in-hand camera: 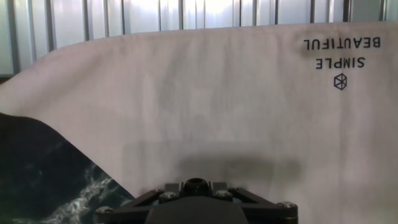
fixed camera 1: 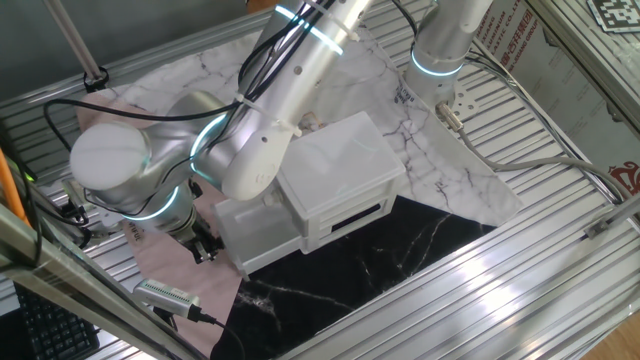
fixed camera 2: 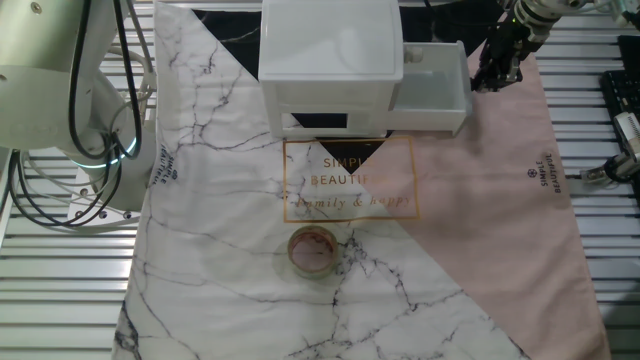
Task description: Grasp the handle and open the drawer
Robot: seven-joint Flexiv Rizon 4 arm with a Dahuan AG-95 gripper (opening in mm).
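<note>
In the other fixed view, a roll of tape (fixed camera 2: pixel 312 250) is lying nearest, on the marbled cloth (fixed camera 2: pixel 215 210) that is covering the slatted desk (fixed camera 2: pixel 40 270). Behind it, the small white cabinet (fixed camera 2: pixel 330 40) is standing at the far edge. The drawer (fixed camera 2: pixel 432 95) is sticking out of the cabinet's side towards the pink cloth (fixed camera 2: pixel 500 230), well drawn out and apparently empty. Just past the drawer's front panel, the end effector (fixed camera 2: pixel 493 68) is hanging, pointing down at the pink cloth.

I cannot make out the handle in any view; it is presumably sitting on the drawer front, next to the dark fingers or behind them. The hand view is showing only cloth, a strip of the slatted desk and the black base of the end effector, with no fingertips, so I cannot tell whether the jaws are standing apart, together, or clamped on the knob.

The drawer is looking like thin, light plastic: probably easy to slide, but smooth, and liable to drag the light cabinet along or to flex if pulled askew. The knob, at the middle of the front panel, is the place to pinch, and a small round knob is likely to slip from a loose or off-centre hold.
</note>
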